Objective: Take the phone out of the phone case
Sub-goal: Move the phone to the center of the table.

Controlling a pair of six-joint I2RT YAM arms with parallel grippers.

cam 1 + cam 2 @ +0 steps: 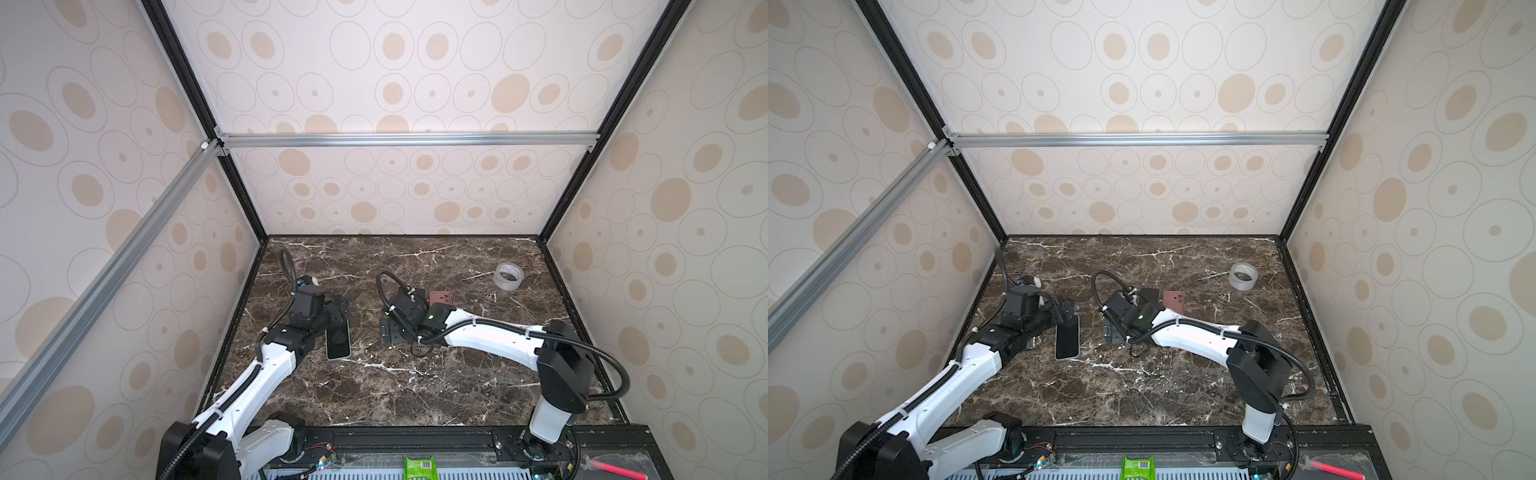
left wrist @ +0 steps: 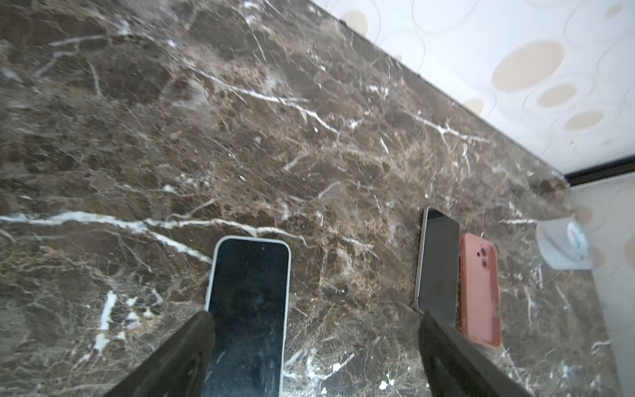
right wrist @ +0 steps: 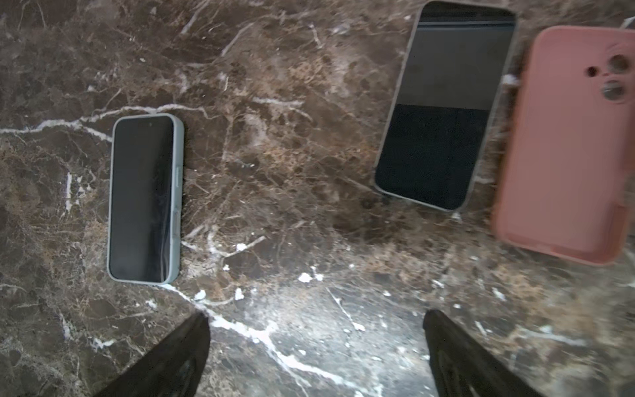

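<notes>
Left pincer (image 2: pixel 314 316) and right pincer (image 3: pixel 316 314) both wide, empty; the phone (image 3: pixel 446 103) lies bare on the counter (image 3: pixel 292 172) — just beside the pink case (image 3: pixel 567 144).

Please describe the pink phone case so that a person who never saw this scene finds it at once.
On the dark marble table, look toward the clear tape roll at the far right. Nearer the middle, a bare dark phone lies screen up, and the pink case lies beside it, on the tape's side. It alone is pink, open side up, camera holes showing.
</notes>
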